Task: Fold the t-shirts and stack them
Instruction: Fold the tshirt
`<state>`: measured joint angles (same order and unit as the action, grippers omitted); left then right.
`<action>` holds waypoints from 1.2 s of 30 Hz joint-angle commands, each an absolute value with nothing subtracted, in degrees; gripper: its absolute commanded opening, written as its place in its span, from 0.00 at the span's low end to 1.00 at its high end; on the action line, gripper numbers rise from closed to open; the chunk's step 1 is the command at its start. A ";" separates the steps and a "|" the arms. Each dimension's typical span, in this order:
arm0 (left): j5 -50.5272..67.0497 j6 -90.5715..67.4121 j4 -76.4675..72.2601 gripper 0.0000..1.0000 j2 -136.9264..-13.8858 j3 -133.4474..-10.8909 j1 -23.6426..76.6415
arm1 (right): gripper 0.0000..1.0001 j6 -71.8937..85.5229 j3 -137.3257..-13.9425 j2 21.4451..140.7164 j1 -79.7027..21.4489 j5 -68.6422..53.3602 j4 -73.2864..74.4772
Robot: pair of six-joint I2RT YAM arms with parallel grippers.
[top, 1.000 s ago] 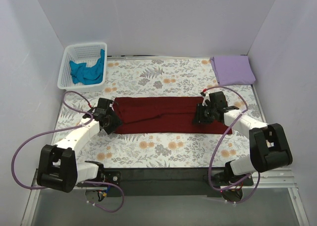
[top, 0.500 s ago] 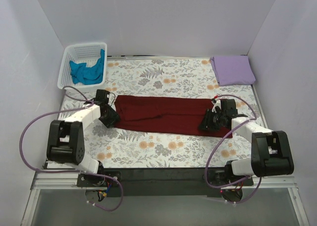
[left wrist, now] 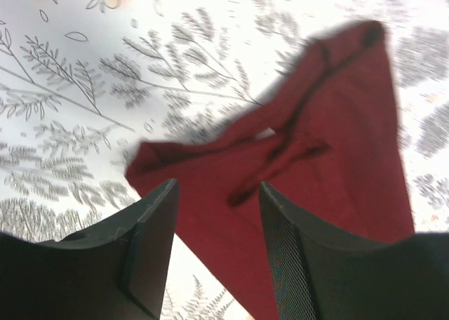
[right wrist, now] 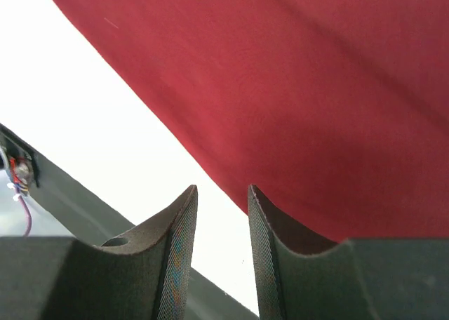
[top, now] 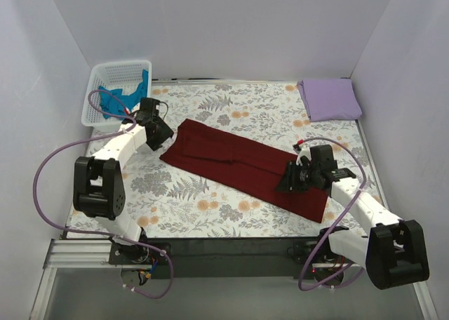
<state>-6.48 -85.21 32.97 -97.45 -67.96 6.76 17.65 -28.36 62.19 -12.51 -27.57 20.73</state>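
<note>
Top external view: maroon t-shirt (top: 238, 167) lies on the worktop (top: 231, 109), long axis 10 to 4 o'clock; left jaws at its 10 end, right jaws near 4, both apart, holding nothing

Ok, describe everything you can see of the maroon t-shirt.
The maroon t-shirt is soft dark red fabric, folded into a long band lying flat and diagonally on the floral cloth, from far left to near right. A hemmed flap shows at its left end. The left claw and right claw sit at its ends, jaws apart.
</note>
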 commanded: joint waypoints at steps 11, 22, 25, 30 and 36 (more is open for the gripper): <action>-12.66 -94.04 35.86 0.49 -94.38 -67.67 24.87 | 0.42 15.56 -38.58 68.02 -27.77 -18.38 21.27; -13.10 -92.64 33.49 0.43 -107.66 -72.15 22.33 | 0.41 16.52 -37.70 77.51 -33.13 -16.35 16.26; -12.13 -89.93 32.87 0.42 -111.35 -74.95 18.99 | 0.41 16.52 -39.28 81.55 -34.01 -16.70 15.56; -10.99 -83.95 32.87 0.42 -121.86 -86.72 16.96 | 0.40 17.66 -44.90 90.41 -35.77 -19.15 14.86; -10.29 -76.22 37.52 0.43 -136.21 -111.59 16.88 | 0.40 23.46 -56.22 101.50 -42.00 -25.29 11.43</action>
